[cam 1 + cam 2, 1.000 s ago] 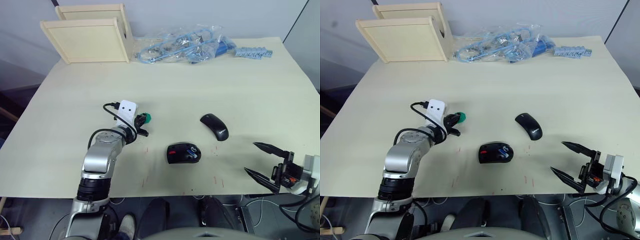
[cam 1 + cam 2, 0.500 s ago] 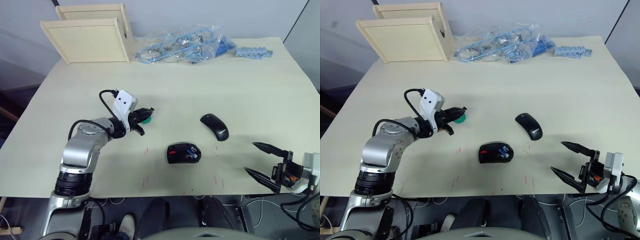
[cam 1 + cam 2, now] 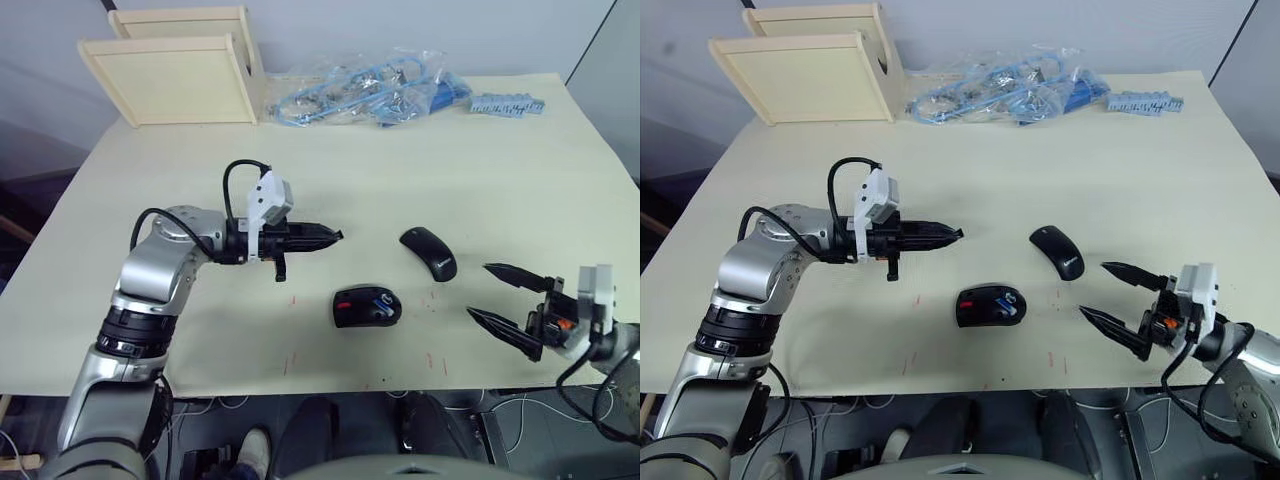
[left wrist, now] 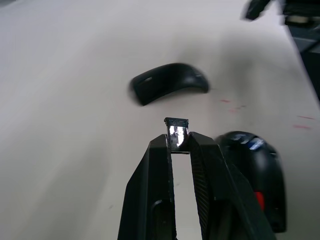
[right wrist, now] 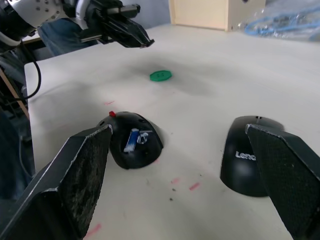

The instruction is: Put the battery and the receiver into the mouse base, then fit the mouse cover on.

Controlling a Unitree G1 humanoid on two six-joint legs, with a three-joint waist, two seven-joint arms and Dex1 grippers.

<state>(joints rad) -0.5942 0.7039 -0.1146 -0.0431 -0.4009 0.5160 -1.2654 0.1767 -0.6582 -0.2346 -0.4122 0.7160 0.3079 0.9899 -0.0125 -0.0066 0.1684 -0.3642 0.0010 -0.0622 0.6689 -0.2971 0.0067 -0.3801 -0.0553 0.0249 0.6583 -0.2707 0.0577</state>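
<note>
Left end effector [image 4: 178, 145] clamped on small black-and-silver receiver [image 4: 177, 131], held above the bench [image 3: 520, 170] up-left of black oval mouse base [image 3: 366, 306]. Blue-and-silver battery [image 3: 382, 302] sits in base. Glossy black cover [image 3: 429, 252] just right of it. Right end effector [image 3: 497, 301] released, further right.

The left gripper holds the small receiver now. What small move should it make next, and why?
Probably carry the receiver right, still in the air, for the right gripper to take. The left gripper pinches it in the air, short of the base, whose open inside already holds the battery. The mouse cover lies apart on the table.
</note>
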